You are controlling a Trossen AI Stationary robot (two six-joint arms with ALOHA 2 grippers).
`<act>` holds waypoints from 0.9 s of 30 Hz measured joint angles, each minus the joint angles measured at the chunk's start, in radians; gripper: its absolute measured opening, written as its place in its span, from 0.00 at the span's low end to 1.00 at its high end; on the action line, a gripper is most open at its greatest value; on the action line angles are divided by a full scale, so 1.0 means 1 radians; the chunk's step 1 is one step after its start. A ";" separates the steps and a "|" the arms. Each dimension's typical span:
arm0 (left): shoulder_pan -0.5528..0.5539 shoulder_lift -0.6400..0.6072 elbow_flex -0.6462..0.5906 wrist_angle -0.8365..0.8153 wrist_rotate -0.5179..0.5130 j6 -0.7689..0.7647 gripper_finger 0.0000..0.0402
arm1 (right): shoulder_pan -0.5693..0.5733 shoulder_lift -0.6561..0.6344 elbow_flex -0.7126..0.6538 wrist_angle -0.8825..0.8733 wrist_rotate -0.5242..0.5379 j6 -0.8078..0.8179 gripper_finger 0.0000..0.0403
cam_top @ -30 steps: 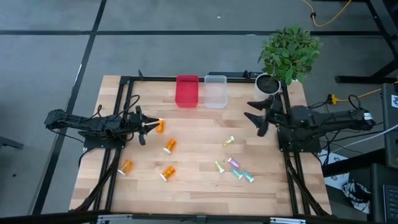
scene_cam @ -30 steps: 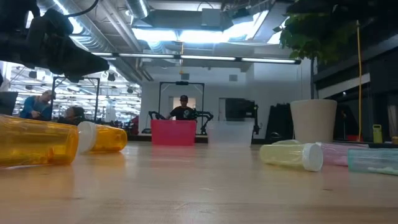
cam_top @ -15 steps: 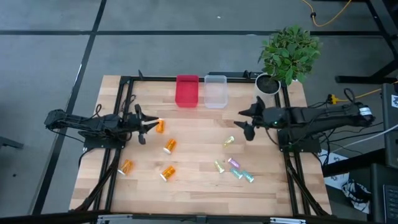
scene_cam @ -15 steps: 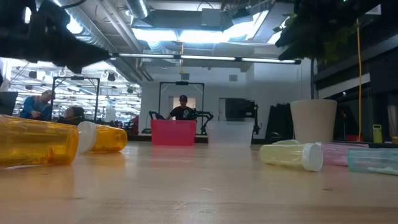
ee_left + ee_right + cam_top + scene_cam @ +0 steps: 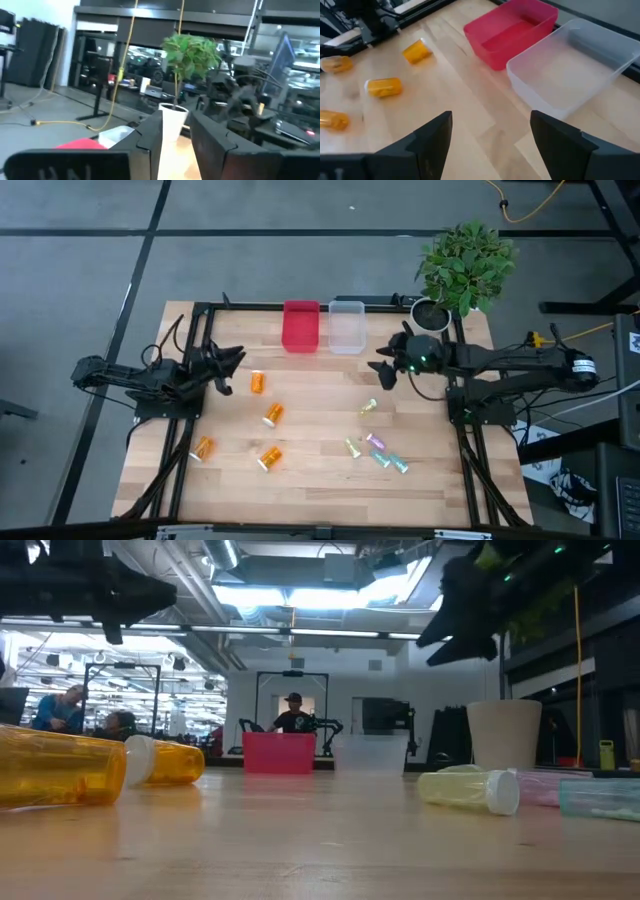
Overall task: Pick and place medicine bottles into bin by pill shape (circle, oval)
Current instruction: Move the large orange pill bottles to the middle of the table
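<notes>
Four orange bottles with white caps lie on their sides on the table's left half: one by my left gripper, one nearer the middle, two toward the near edge. Several pale vials lie on the right half: a yellow one, then a green, a purple and two teal ones close together. My left gripper is open and empty, raised just left of the first orange bottle. My right gripper is open wide and empty, above the table near the clear bin.
A red bin and the clear bin stand side by side at the far edge; both also show in the right wrist view. A potted plant stands at the far right corner. Bare wood lies between the two groups of bottles.
My left gripper has drawn back from the orange bottle toward the table's left and far side, has risen and has tipped its fingers up. My right gripper has gone toward the table's left, out over the table toward the clear bin, still open. No bottle has moved.
</notes>
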 joint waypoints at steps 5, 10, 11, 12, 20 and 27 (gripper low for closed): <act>-0.001 0.018 0.014 -0.020 0.091 0.010 0.22 | -0.095 0.074 0.000 0.081 -0.022 -0.070 0.67; 0.000 0.057 0.118 -0.140 0.003 0.015 0.22 | -0.185 0.113 0.000 0.199 -0.021 -0.121 0.67; 0.000 0.070 0.144 -0.179 -0.011 0.014 0.22 | -0.201 0.119 0.000 0.237 -0.020 -0.133 0.67; 0.000 0.087 0.170 -0.218 -0.022 0.014 0.22 | -0.216 0.123 0.000 0.277 -0.021 -0.147 0.67; 0.000 0.162 0.252 -0.369 -0.064 0.015 0.22 | -0.264 0.144 0.000 0.439 -0.020 -0.223 0.67; 0.000 0.162 0.252 -0.366 -0.132 0.008 0.22 | -0.267 0.144 0.000 0.445 -0.065 -0.058 0.67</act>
